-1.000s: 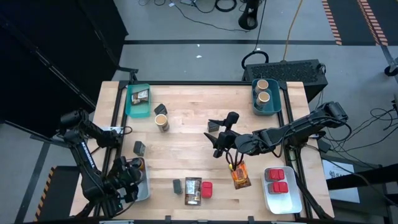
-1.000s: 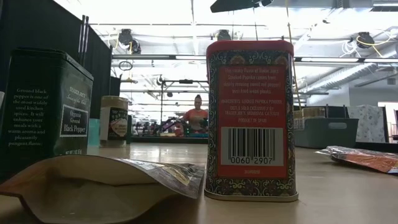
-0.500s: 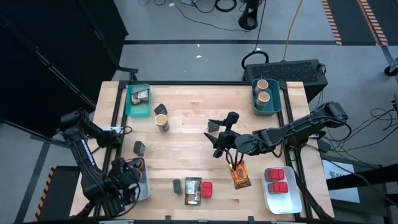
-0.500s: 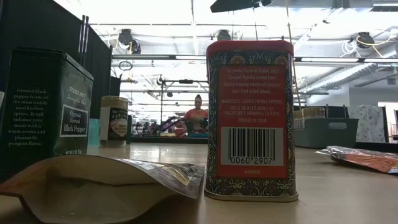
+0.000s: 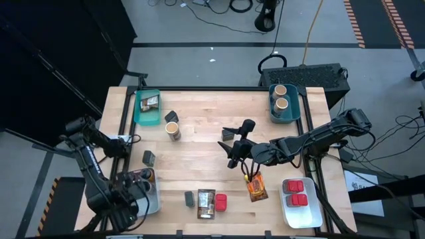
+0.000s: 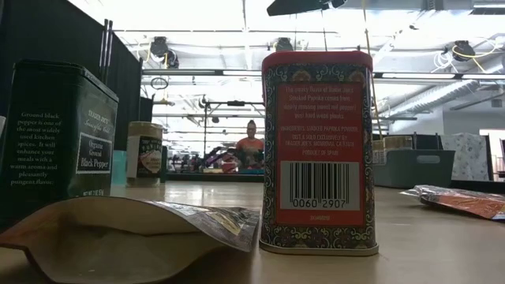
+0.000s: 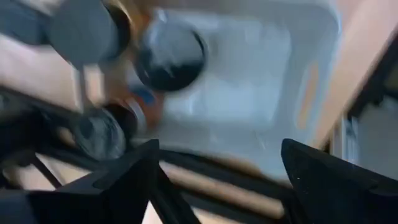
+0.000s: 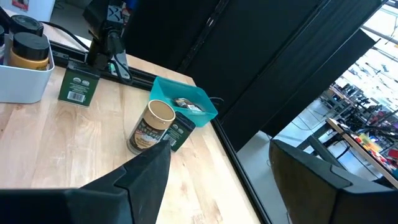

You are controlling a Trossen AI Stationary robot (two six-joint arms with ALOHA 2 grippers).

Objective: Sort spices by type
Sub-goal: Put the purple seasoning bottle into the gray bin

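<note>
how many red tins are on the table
3: two red tins in the white bin at front right, one standing beside the packet at front centre.

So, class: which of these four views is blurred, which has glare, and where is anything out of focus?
Left wrist view: smeared by blur, the white bin and dark jar lids soft. Low view: bright ceiling glare washes out the top; the near brown packet looks soft, the red tin reads sharply. High view: evenly lit, sharp. Right wrist view: clear, the tan cylinder crisp.
</note>
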